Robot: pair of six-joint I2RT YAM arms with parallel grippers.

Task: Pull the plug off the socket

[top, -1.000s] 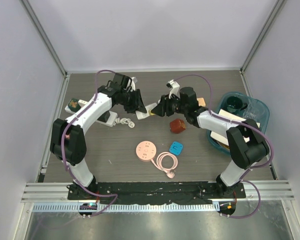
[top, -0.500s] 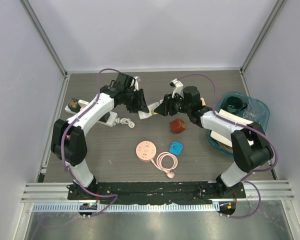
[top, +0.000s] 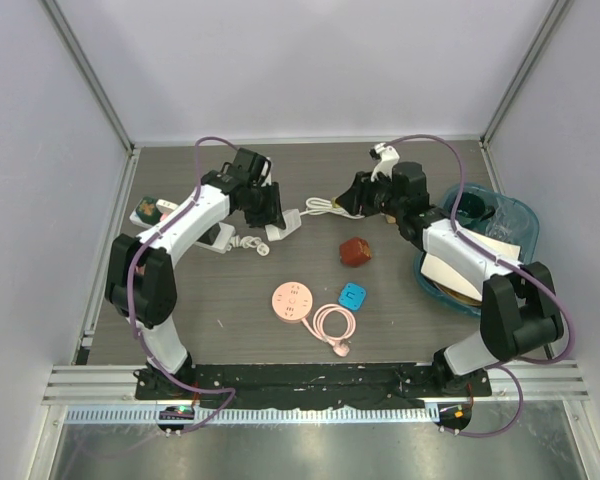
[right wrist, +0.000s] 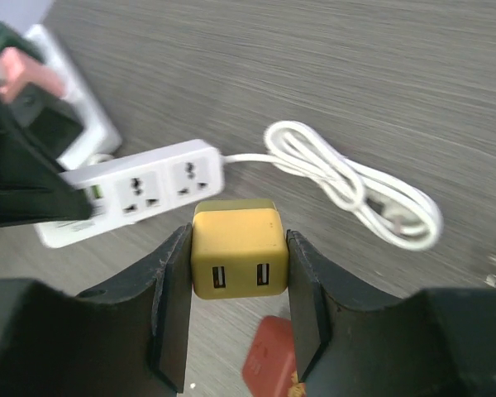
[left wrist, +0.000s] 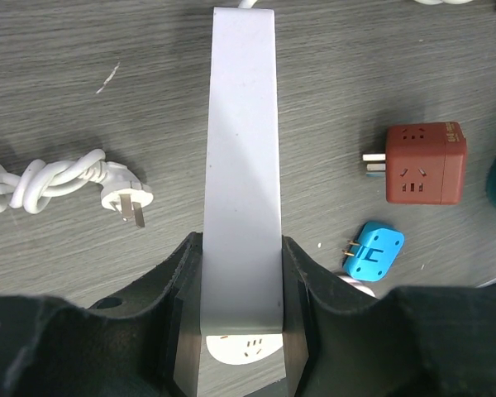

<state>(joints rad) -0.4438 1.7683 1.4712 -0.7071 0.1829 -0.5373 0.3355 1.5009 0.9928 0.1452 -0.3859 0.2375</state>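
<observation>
Plug [right wrist: 236, 260] is out! Right gripper [right wrist: 237, 244] clamps it, well clear of the strip [left wrist: 241, 124], which sits at its nine o'clock seen from above. Left gripper [left wrist: 241, 281] is clamped on the strip's end.

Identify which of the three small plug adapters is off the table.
The yellow adapter, clamped in the right end effector; the red-brown adapter and blue adapter lie on the table.
</observation>
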